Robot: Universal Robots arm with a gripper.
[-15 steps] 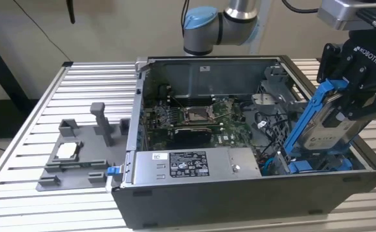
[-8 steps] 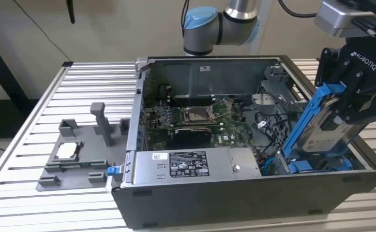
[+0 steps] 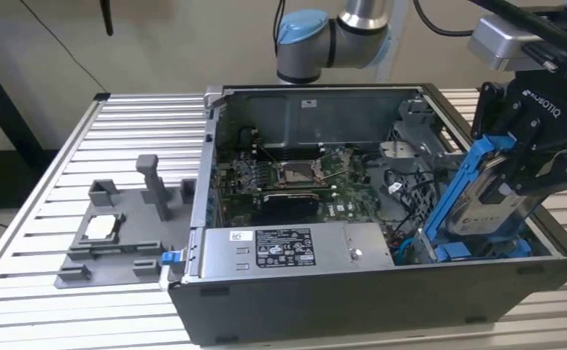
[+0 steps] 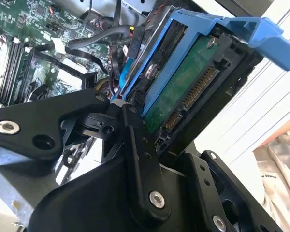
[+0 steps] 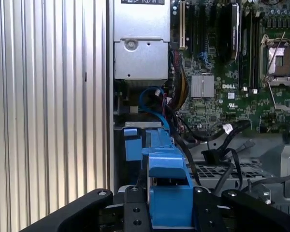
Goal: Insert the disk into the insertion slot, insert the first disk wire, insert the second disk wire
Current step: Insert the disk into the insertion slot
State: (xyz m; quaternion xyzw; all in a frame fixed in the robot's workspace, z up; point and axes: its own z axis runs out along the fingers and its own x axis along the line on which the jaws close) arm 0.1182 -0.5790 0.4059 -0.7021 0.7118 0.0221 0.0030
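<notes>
My gripper [image 3: 514, 181] is shut on the disk [image 3: 484, 206], a silver-grey drive clipped in a bright blue carrier [image 3: 461, 182]. The drive hangs tilted and steeply upright over the front corner of the open computer case at the exterior view's right. Its low end is down among the blue parts of the insertion slot [image 3: 478, 251]. The second wrist view has the disk's green circuit side and connector [image 4: 183, 94] between my black fingers [image 4: 135, 145]. In the first wrist view the blue carrier [image 5: 168, 181] points toward the slot [image 5: 134, 145]. A blue cable [image 5: 152, 94] and black loose-ended cables [image 5: 215, 154] lie beside the slot.
A silver stickered box [image 3: 283, 248] fills the case's front beside the slot. The motherboard [image 3: 293, 179] lies further back. A grey fixture [image 3: 117, 233] stands on the slatted table [image 3: 128, 124] at the exterior view's left. The arm's base [image 3: 322, 36] is behind the case.
</notes>
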